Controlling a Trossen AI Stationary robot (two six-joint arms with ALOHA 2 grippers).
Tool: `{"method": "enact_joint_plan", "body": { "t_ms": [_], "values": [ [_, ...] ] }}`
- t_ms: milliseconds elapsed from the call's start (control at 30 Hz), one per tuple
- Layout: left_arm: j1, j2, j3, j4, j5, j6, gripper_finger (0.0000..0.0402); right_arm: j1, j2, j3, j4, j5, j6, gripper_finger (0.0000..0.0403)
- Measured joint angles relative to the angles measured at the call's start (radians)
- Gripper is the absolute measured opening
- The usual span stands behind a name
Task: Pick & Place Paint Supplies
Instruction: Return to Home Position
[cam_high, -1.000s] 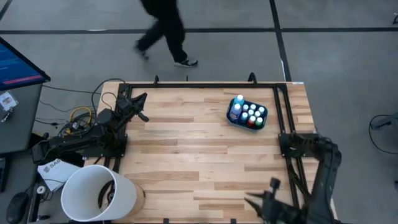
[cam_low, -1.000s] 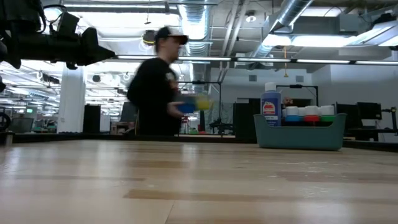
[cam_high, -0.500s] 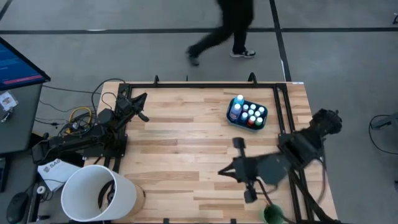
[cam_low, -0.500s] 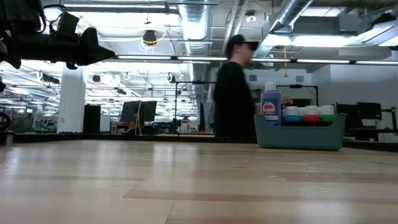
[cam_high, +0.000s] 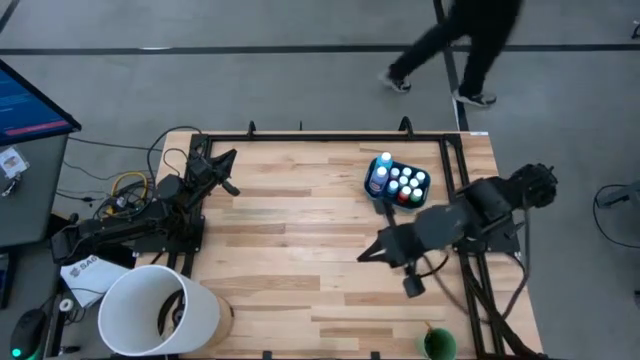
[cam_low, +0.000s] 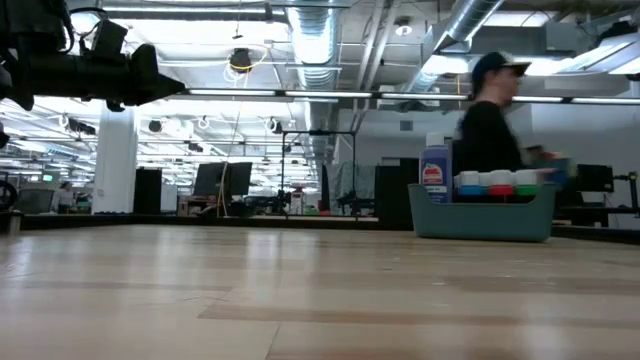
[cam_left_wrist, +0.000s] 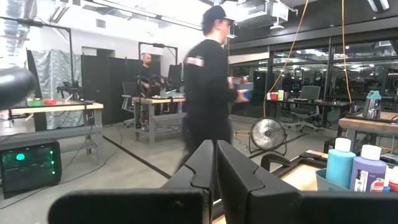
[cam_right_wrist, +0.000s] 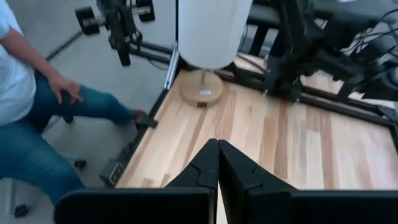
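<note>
Bottles (cam_high: 403, 183) sat packed in their tub (cam_high: 371, 193) — so my right gripper (cam_right_wrist: 217, 148) hung closed and empty; left gripper (cam_left_wrist: 215, 152) likewise.

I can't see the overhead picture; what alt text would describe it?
Seen from above, a wooden table holds a teal tub of white-capped paint bottles toward its upper right, with the right gripper stretched over the boards nearby. The left gripper sits folded at the left edge; a person walks past.
</note>
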Motion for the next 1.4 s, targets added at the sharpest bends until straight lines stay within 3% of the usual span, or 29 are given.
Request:
{"method": "enact_joint_plan", "body": {
  "t_ms": [100, 467, 667, 833, 1133, 1400],
  "values": [
    [0.0, 0.0, 0.0, 0.0, 0.0, 0.0, 0.0008, -0.006, -0.102, -0.139, 0.071, 0.003, 0.007, 0.0],
    [0.0, 0.0, 0.0, 0.0, 0.0, 0.0, 0.0008, -0.034, -0.605, -0.971, 0.724, 0.027, 0.03, 0.0],
    [0.0, 0.0, 0.0, 0.0, 0.0, 0.0, 0.0008, -0.053, -0.83, -1.305, 0.989, 0.025, 0.026, 0.0],
    [0.0, 0.0, 0.0, 0.0, 0.0, 0.0, 0.0008, -0.084, -1.009, -1.459, 1.048, 0.026, 0.024, 0.0],
    [0.0, 0.0, 0.0, 0.0, 0.0, 0.0, 0.0008, -0.147, -1.32, -1.61, 1.052, 0.034, 0.023, 0.0],
    [0.0, 0.0, 0.0, 0.0, 0.0, 0.0, 0.0008, -0.149, -1.487, -1.761, 1.118, 0.03, 0.027, 0.0]
  ]
}}
